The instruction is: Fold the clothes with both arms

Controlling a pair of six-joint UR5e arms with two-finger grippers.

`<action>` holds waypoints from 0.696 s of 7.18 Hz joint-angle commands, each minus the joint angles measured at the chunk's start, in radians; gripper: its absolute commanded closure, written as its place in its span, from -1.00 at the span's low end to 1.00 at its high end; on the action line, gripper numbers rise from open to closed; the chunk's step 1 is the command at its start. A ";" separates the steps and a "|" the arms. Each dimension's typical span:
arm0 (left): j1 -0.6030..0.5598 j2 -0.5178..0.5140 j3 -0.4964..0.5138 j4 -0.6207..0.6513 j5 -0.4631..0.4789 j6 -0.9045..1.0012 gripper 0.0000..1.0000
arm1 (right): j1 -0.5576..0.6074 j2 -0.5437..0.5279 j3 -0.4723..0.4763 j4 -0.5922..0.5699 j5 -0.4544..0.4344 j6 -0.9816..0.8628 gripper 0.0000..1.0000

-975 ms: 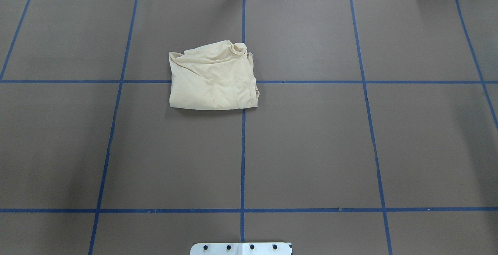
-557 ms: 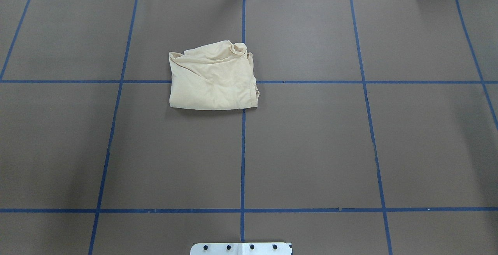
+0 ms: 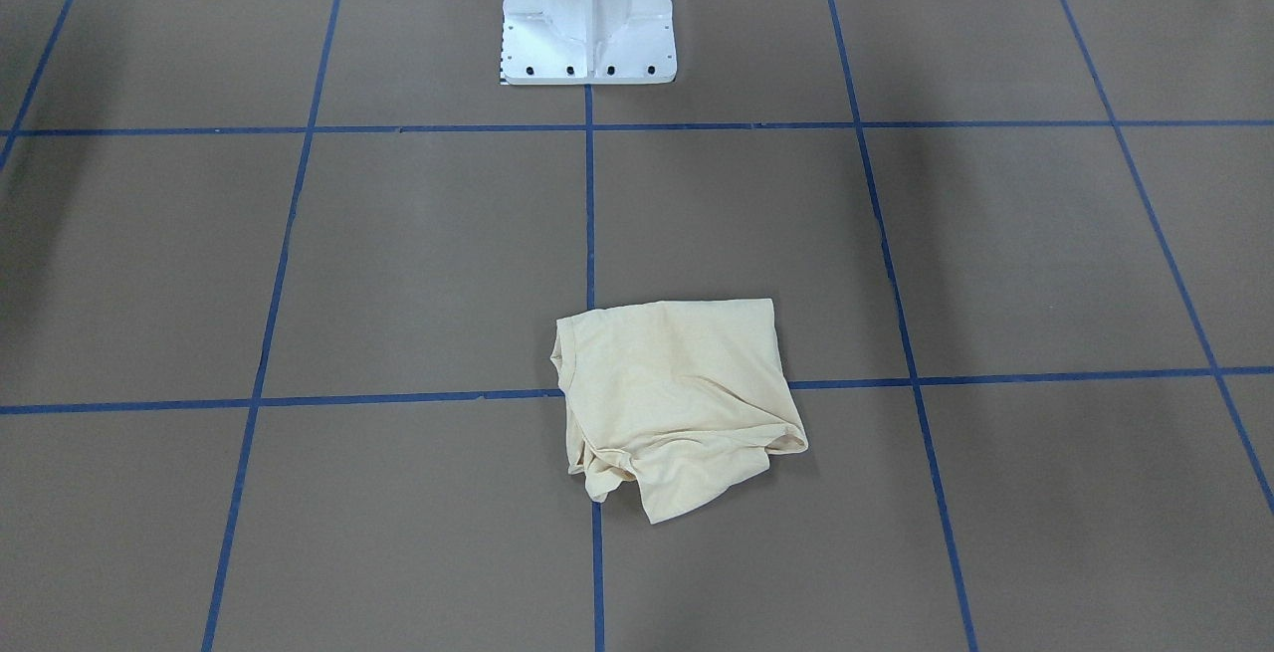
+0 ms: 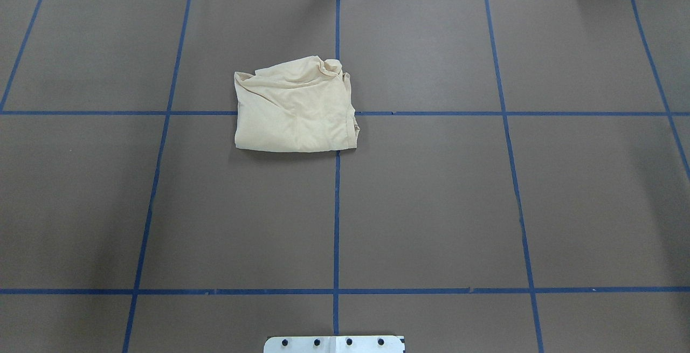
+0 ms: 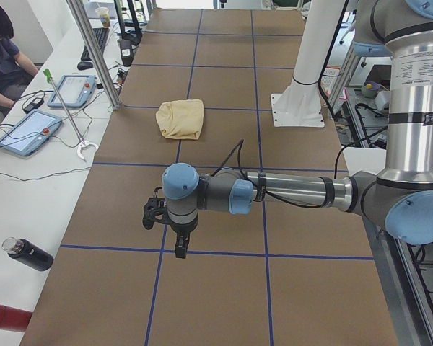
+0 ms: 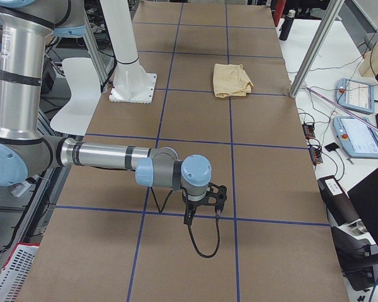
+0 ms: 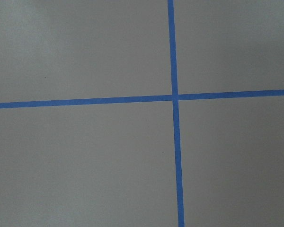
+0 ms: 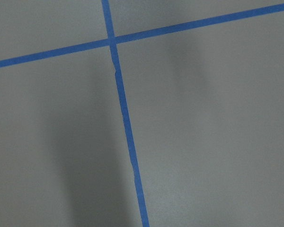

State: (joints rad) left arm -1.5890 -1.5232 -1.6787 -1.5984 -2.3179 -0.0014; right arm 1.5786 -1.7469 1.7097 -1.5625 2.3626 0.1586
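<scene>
The pale cream T-shirt (image 4: 294,110) lies folded into a rumpled, roughly square bundle on the brown table cover, just left of the centre tape line. It also shows in the front view (image 3: 677,393) and both side views (image 5: 180,117) (image 6: 232,80). Its print and neck tag are hidden. My left gripper (image 5: 179,245) hangs high over the table far out to the left, well away from the shirt. My right gripper (image 6: 203,212) hangs well above the table far out to the right. Both show only in side views, so I cannot tell if they are open or shut. The wrist views show only the cover and blue tape.
The white pedestal base (image 3: 587,25) stands at the robot side of the table. Blue tape lines (image 4: 336,207) grid the cover. A metal post (image 5: 94,50), pendant tablets (image 5: 29,131), a dark bottle (image 5: 29,254) and a seated operator (image 5: 0,50) are along the far side.
</scene>
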 commanded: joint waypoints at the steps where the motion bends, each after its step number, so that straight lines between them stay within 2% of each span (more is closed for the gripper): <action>1: 0.000 0.000 -0.001 0.000 0.000 0.004 -1.00 | -0.012 0.015 -0.004 0.056 -0.115 -0.011 -1.00; 5: 0.000 0.002 -0.004 0.000 0.002 0.006 -1.00 | -0.020 0.013 -0.004 0.062 -0.103 -0.008 -1.00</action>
State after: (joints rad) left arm -1.5892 -1.5222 -1.6814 -1.5984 -2.3164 0.0045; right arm 1.5593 -1.7328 1.7059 -1.5009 2.2546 0.1486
